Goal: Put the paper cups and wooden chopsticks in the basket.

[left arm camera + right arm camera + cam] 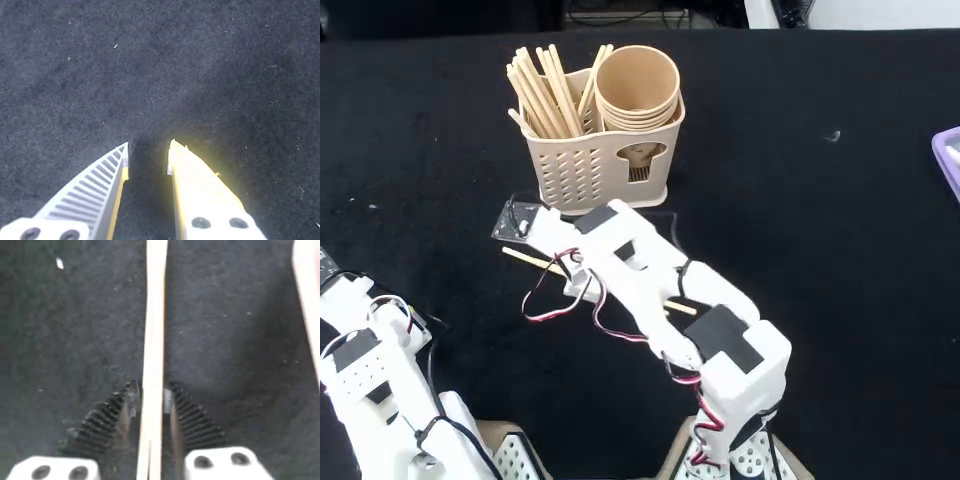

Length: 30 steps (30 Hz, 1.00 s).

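A pair of wooden chopsticks lies on the black cloth in front of the beige basket. The basket holds a stack of paper cups and several more chopsticks. My right gripper is down over the lying chopsticks, which run lengthwise between its fingers; both dark ribbed pads are closing on them. My right arm covers the middle of the pair in the high view. My left gripper hovers low over bare cloth at the near left, open a little with nothing between its fingers.
My left arm sits at the near left corner. A purple object pokes in at the right edge. Black cloth spreads to the right of the basket and arms.
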{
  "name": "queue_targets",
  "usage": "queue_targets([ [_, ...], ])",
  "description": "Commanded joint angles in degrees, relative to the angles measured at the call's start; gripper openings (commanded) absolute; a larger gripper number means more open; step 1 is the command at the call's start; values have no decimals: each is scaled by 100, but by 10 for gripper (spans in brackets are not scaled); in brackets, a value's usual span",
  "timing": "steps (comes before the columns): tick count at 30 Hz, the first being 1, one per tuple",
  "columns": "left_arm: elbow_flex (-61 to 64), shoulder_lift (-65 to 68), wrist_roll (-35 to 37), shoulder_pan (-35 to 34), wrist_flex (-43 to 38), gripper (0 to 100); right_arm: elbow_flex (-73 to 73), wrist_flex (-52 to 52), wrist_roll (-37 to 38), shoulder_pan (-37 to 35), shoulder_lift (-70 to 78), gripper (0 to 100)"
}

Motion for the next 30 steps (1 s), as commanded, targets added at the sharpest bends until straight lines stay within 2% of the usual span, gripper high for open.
queue_targets([
  [1, -277, -88, 9, 13, -88, 134, -207, 448, 431, -79, 13, 8],
  [12, -277, -88, 9, 13, -88, 134, -224, 730, 255, -105, -673, 10],
  [20, -277, -88, 9, 13, -88, 134, -224, 870, 105, -88, -2105, 10],
  [27, -286, -88, 9, 13, -88, 134, -1068, 905, -923, -123, -3846, 10],
  [30, -286, -88, 9, 13, -88, 134, -1508, 360, -1609, -70, -4224, 10],
])
